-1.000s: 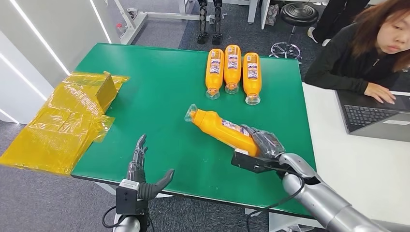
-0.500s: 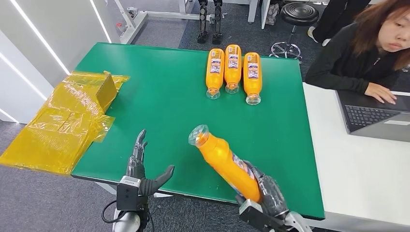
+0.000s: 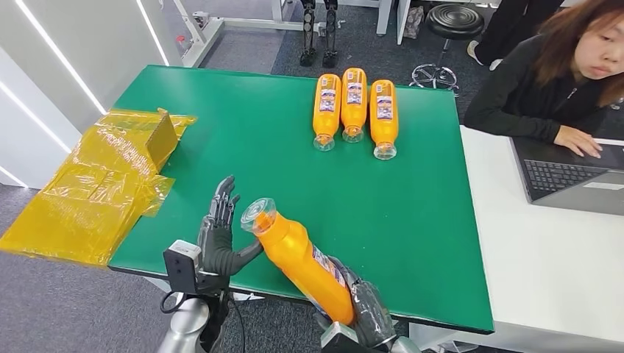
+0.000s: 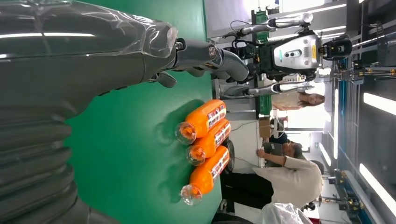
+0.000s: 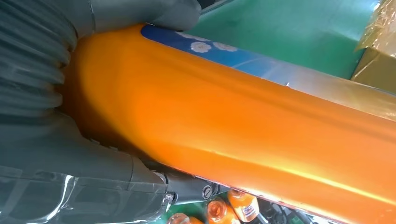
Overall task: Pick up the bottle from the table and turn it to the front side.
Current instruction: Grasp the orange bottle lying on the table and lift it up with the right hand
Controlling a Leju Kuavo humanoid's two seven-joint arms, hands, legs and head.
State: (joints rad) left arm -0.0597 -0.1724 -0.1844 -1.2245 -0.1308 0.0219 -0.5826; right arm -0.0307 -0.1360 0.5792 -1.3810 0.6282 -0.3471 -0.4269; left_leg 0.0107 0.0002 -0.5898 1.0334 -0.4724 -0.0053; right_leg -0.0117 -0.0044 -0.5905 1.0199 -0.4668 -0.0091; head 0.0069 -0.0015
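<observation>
The orange bottle (image 3: pixel 302 257) hangs lifted over the table's (image 3: pixel 243 147) six o'clock edge, cap toward ten o'clock. The right hand (image 3: pixel 364 312) grips its base; the left hand (image 3: pixel 221 239) waits spread beside the neck. Smooth, probably slippery plastic: take the label band.

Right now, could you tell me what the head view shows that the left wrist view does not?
Head view alone: the right hand gripping the orange bottle, yellow plastic wrap, a laptop. Left wrist view alone: another robot's upper body beyond the table. Both: the open left hand, three bottles lying side by side, the green table.
</observation>
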